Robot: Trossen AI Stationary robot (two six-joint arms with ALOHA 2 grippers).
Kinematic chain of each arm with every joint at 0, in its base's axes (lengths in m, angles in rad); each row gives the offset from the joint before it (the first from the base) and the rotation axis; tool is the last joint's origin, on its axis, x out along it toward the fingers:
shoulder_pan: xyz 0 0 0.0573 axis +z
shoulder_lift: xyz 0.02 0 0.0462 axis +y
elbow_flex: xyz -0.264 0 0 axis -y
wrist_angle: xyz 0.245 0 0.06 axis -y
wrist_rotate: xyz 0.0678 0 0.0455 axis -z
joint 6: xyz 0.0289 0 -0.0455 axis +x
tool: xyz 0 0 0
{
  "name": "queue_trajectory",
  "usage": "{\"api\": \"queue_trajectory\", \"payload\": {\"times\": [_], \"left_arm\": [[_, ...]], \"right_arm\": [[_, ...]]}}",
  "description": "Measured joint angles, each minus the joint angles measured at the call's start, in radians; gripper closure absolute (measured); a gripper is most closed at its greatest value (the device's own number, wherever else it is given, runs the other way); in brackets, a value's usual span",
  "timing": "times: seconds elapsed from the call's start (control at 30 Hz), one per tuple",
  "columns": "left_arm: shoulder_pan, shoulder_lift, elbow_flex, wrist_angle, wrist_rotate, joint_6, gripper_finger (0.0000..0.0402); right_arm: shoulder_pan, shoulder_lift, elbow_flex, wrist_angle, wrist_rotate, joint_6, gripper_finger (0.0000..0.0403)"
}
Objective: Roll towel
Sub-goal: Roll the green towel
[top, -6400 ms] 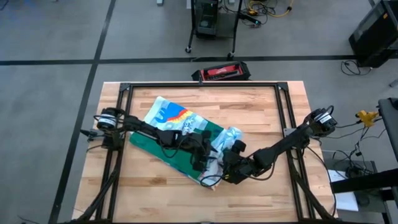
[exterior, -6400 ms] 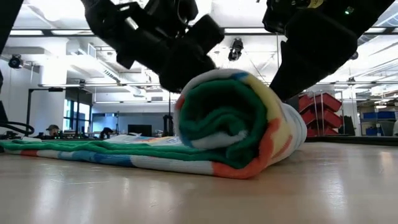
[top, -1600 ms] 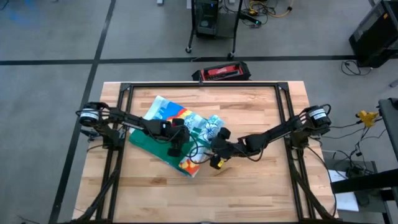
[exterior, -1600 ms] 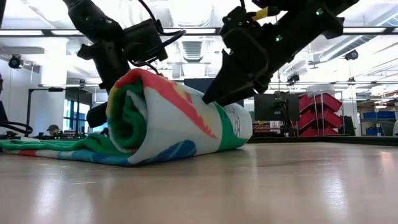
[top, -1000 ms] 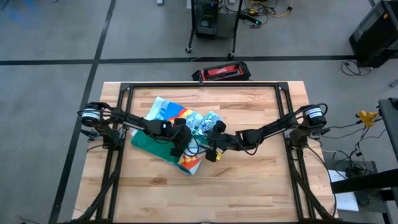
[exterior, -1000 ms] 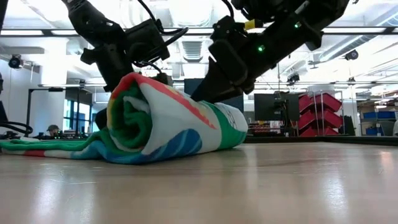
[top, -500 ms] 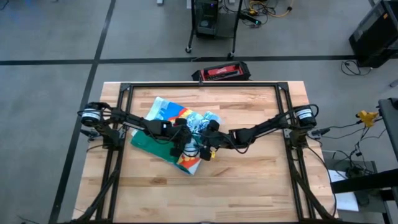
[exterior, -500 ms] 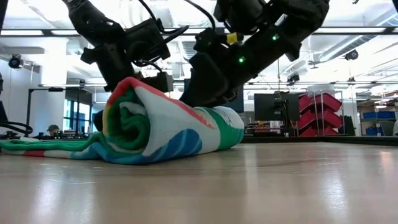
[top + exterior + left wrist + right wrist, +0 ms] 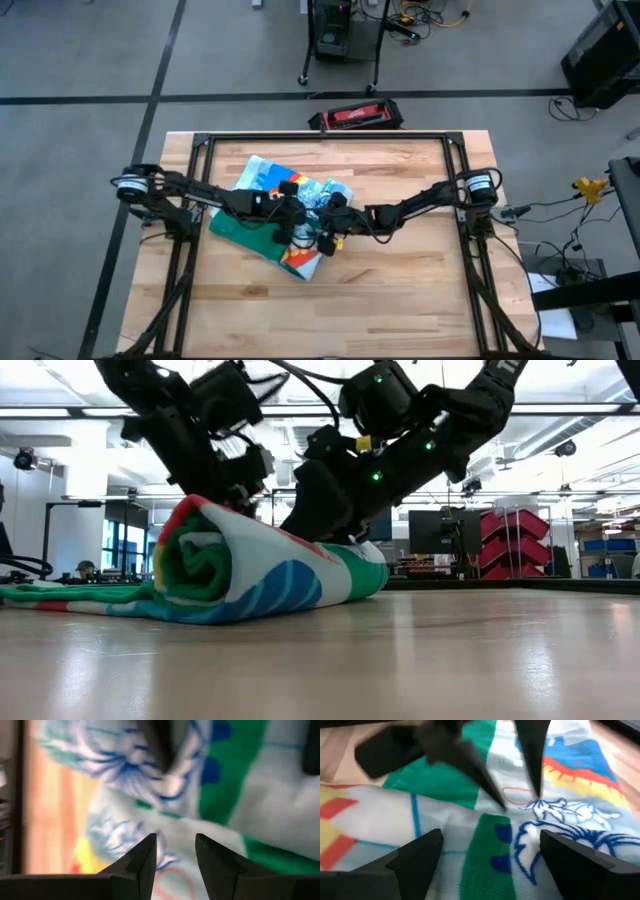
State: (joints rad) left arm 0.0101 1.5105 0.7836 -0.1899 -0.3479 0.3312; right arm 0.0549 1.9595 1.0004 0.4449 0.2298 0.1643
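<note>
- The towel (image 9: pixel 285 215), half rolled, lay left of table centre, unrolled part toward ten o'clock.
- Soft and springy, probably; best pressed along the roll's top.
- The left gripper (image 9: pixel 172 852) was mostly closed and the right gripper (image 9: pixel 485 852) spread, empty, over the roll.

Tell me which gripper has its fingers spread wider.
The right gripper: its wrist view shows the fingers far apart over the towel. The left gripper shows only a narrow gap between its fingers.

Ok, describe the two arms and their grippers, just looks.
Both arms are dark, slim and jointed, with black cables looped along them. The left gripper has two black tapering fingers. The right gripper has broad black fingers; that arm carries small green lights and a yellow tag near the wrist.
</note>
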Motion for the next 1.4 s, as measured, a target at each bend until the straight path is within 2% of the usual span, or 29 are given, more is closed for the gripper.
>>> {"api": "queue_trajectory", "payload": {"times": [0.07, 0.2, 0.27, 0.5, 0.6, 0.87, 1.0, 1.13, 1.23, 1.4], "left_arm": [[0.001, -0.036, -0.025, 0.049, 0.01, -0.015, 0.028], [-0.003, -0.078, -0.1, 0.24, 0.162, -0.064, 0.028], [-0.014, -0.076, -0.139, 0.332, 0.205, -0.084, 0.028], [-0.078, 0.054, -0.168, 0.496, 0.192, -0.134, 0.028], [-0.096, 0.12, -0.124, 0.507, 0.19, -0.154, 0.0281], [-0.119, 0.323, 0.086, 0.513, 0.149, -0.191, 0.0281], [-0.119, 0.389, 0.175, 0.517, 0.123, -0.189, 0.0281], [-0.115, 0.433, 0.24, 0.516, 0.11, -0.187, 0.0281], [-0.114, 0.46, 0.276, 0.514, 0.106, -0.212, 0.0281], [-0.118, 0.485, 0.299, 0.52, 0.067, -0.24, 0.0281]], "right_arm": [[0.0, 0.002, 0.0, 0.001, -0.026, -0.008, 0.0078], [0.0, -0.001, 0.0, -0.005, -0.054, -0.032, 0.0082], [0.0, -0.003, -0.001, -0.01, -0.056, -0.045, 0.0082], [-0.002, -0.022, -0.056, -0.008, -0.179, -0.087, 0.008], [-0.005, -0.058, -0.1, -0.009, -0.21, -0.117, 0.0084], [-0.036, -0.203, -0.236, -0.071, -0.373, -0.227, 0.0087], [-0.048, -0.312, -0.297, -0.161, -0.366, -0.3, 0.0087], [-0.058, -0.45, -0.38, -0.16, -0.32, -0.313, 0.0087], [-0.063, -0.542, -0.443, -0.122, -0.316, -0.262, 0.0087], [-0.037, -0.583, -0.525, -0.008, -0.306, -0.156, 0.0087]]}}
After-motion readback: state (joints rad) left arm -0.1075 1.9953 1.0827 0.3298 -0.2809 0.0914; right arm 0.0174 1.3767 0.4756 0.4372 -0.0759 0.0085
